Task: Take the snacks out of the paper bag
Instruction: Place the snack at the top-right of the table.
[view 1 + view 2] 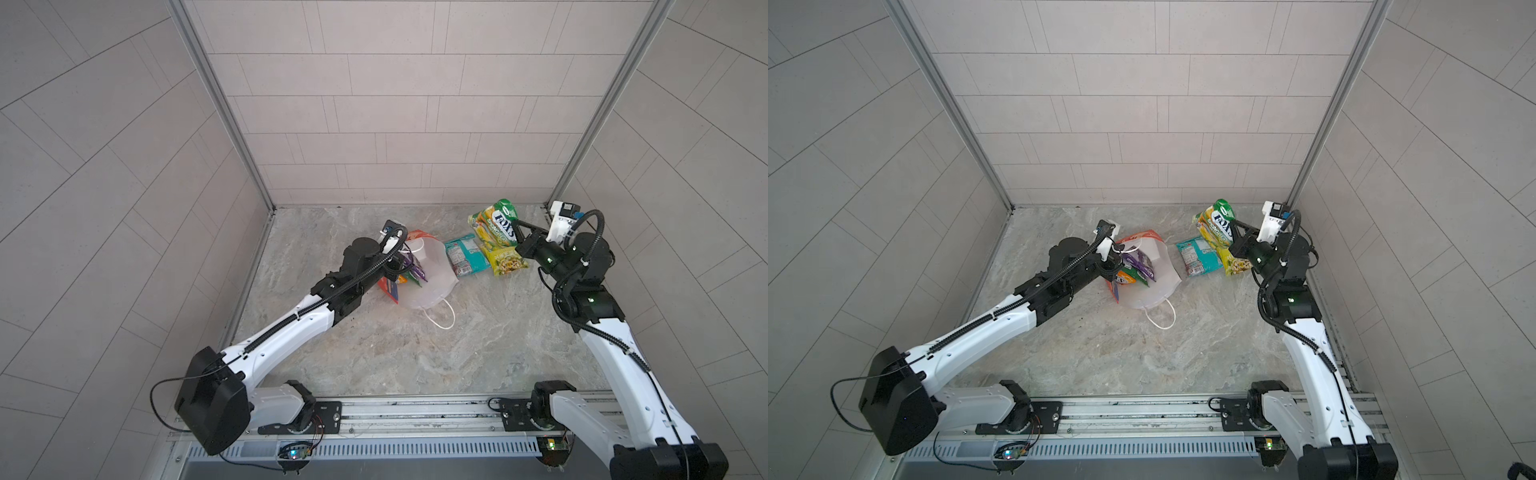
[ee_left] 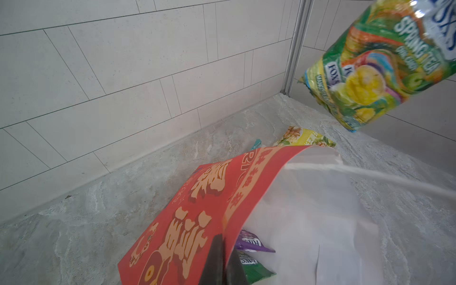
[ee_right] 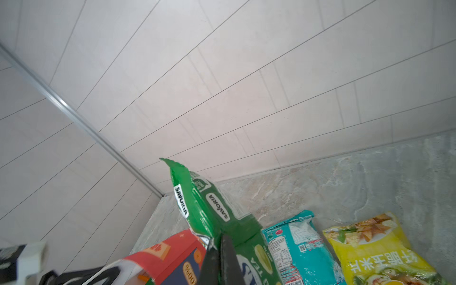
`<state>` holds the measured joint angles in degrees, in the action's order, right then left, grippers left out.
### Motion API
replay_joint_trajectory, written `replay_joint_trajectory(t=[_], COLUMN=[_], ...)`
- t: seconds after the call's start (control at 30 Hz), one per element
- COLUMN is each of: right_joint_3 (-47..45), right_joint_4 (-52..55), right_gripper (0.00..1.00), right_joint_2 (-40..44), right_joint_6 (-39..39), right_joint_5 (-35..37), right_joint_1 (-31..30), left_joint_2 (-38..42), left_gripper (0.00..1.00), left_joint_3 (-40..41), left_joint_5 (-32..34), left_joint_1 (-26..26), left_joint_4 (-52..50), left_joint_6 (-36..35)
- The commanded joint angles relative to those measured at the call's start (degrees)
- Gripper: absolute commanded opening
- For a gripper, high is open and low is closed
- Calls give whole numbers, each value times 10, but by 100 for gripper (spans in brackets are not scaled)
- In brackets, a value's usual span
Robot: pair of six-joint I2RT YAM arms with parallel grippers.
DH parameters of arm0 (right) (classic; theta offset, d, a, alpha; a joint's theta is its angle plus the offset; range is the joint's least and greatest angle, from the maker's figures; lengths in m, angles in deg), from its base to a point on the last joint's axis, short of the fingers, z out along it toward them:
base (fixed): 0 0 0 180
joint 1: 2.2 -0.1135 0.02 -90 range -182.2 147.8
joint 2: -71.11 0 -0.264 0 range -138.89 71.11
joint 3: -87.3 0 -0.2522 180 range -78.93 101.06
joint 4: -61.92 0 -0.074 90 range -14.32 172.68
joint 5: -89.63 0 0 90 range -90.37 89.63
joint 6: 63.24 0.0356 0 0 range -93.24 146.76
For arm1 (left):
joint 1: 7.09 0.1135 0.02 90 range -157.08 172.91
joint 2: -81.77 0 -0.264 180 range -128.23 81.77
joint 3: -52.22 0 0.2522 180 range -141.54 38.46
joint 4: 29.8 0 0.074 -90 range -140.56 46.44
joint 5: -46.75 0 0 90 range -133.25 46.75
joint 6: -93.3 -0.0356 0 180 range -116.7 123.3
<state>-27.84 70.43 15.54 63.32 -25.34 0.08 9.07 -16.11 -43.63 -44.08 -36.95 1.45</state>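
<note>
My right gripper (image 1: pixel 518 227) is clamped shut on the green top seal of the FOX'S Spring Tea packet (image 1: pixel 496 224). It holds the packet in the air, well clear of the paper bag (image 2: pixel 187 222) on the side away from my left arm. The packet hangs tilted, its long axis sloping down from the jaws, with the lower end over the teal packet (image 1: pixel 463 255) and the yellow packet (image 1: pixel 509 262). Those two lie flat on the table just beside the bag.

My left gripper (image 2: pixel 223 243) is pinched shut on the bag's red wall at the rim, propping the mouth open. The bag lies on its side with the white interior showing. Inside, close to the left jaws, I see a purple packet (image 1: pixel 1138 264), an orange packet (image 1: pixel 1125 279) and a green packet (image 2: pixel 254 271).

I judge the next move to be a carry further right, past the yellow packet. After that the right arm has to go back across to the bag's mouth, because the left is busy holding the bag.
</note>
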Motion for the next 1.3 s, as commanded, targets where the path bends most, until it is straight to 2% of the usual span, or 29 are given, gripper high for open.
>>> replay_joint_trajectory(t=[0.0, 0.13, 0.27, 0.5, 0.93, 1.27], right_joint_3=[6, 14, 37, 167, 369, 426], right_joint_4=[-79, -98, -81, 64, 282, 360], right_gripper=[0, 0, 0, 0, 0, 0], right_joint_2=[-32, -84, -136, -257, -433, -485], right_joint_6=[45, 40, -6, -111, -276, -344], right_joint_5=[22, 41, 44, -17, 5, 33], right_joint_1=[38, 81, 120, 183, 209, 209], left_joint_2=[15, 15, 16, 15, 15, 11], left_gripper=[0, 0, 0, 0, 0, 0], left_joint_3=[6, 7, 6, 6, 3, 0], left_joint_5=[-8, -21, -31, -41, -45, -50], left_joint_1=[5, 5, 5, 5, 5, 5], left_joint_4=[22, 26, 24, 26, 20, 18], left_joint_6=[12, 12, 12, 12, 8, 9])
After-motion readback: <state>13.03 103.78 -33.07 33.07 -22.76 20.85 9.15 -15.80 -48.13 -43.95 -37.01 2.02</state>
